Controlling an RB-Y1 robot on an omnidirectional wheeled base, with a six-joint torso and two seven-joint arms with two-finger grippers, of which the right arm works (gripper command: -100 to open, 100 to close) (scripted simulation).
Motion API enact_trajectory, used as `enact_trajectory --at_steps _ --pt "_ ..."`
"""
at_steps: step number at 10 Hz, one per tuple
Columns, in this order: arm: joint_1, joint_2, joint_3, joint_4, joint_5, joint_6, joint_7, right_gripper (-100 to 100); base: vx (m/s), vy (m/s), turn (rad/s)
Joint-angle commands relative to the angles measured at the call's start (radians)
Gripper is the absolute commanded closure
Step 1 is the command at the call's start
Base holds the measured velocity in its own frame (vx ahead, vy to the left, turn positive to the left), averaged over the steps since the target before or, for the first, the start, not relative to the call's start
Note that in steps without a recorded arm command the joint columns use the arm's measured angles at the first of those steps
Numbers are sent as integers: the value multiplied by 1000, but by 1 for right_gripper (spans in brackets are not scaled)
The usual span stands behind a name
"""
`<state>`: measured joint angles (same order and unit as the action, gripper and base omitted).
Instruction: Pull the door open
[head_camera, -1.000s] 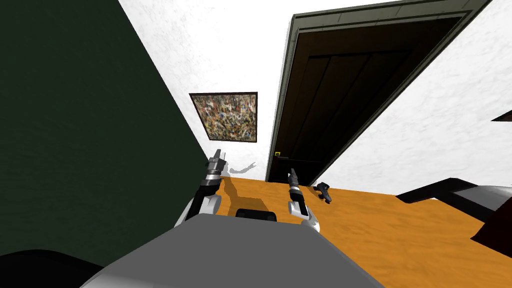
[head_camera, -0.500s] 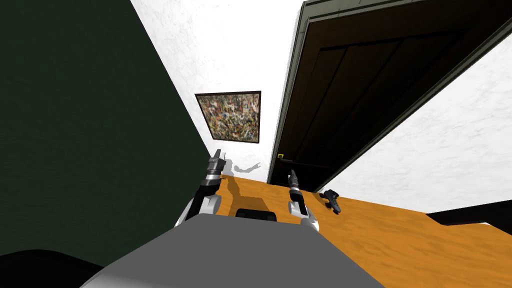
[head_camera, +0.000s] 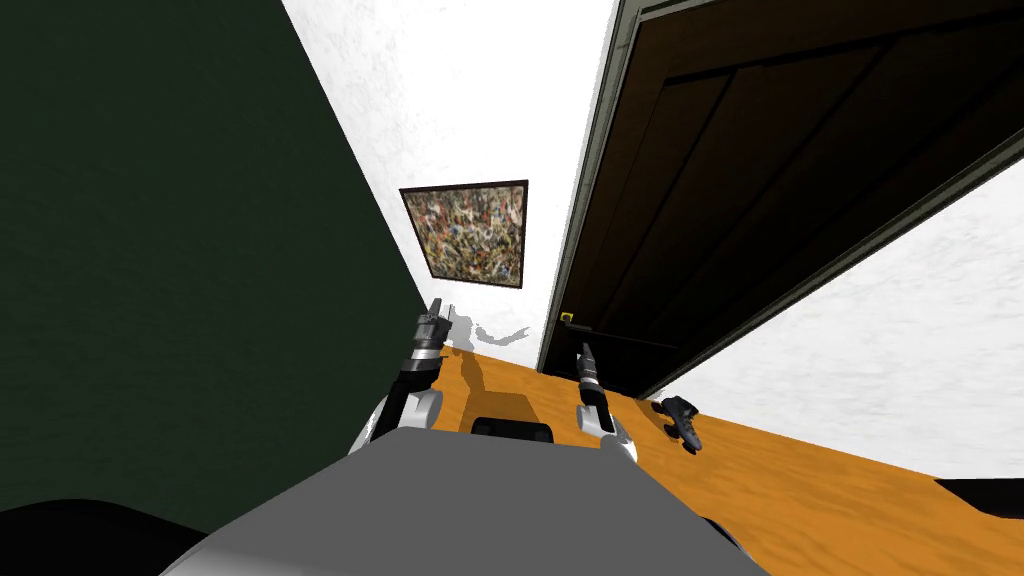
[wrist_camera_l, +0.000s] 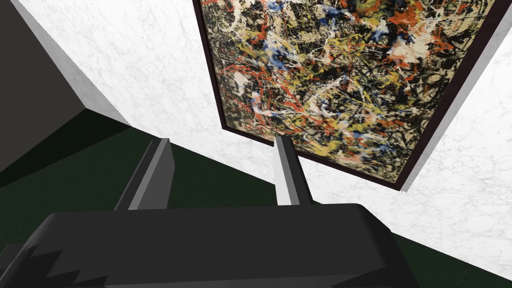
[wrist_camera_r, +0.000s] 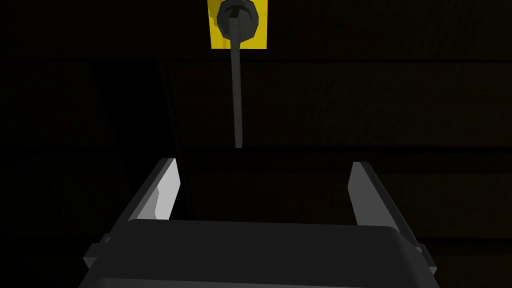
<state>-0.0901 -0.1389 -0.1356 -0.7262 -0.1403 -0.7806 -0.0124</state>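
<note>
A dark panelled door (head_camera: 760, 190) stands in a grey-green frame in the white wall ahead of me. Its thin dark lever handle (wrist_camera_r: 238, 95) hangs from a yellow plate (wrist_camera_r: 238, 22) near the door's left edge (head_camera: 567, 318). My right gripper (head_camera: 585, 352) points at the door just below the handle, and in the right wrist view the gripper (wrist_camera_r: 262, 172) is open, with the lever's tip a little beyond the gap between its fingers, touching neither. My left gripper (head_camera: 434, 318) is raised near the wall beside a painting, open and holding nothing (wrist_camera_l: 225, 150).
A framed speckled painting (head_camera: 470, 230) hangs left of the door. A dark green wall (head_camera: 170, 250) runs close along my left. A small dark object (head_camera: 683, 420) lies on the orange floor (head_camera: 800, 490) by the door's right side.
The whole head view has shifted: the door has grown larger and slid right, so I have moved closer to it. Both arms keep their pose relative to my body.
</note>
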Motion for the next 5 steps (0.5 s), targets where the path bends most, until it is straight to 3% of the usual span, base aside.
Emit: enact_trajectory --at_steps 1,4,5 --pt "-13 0 -7 41 -5 -8 -2 -100 61 -58 218" --pt "-37 -3 -14 105 -10 -24 -6 -100 56 -64 114" --pt "-36 -2 -13 98 -9 -22 -4 -100 24 -24 24"
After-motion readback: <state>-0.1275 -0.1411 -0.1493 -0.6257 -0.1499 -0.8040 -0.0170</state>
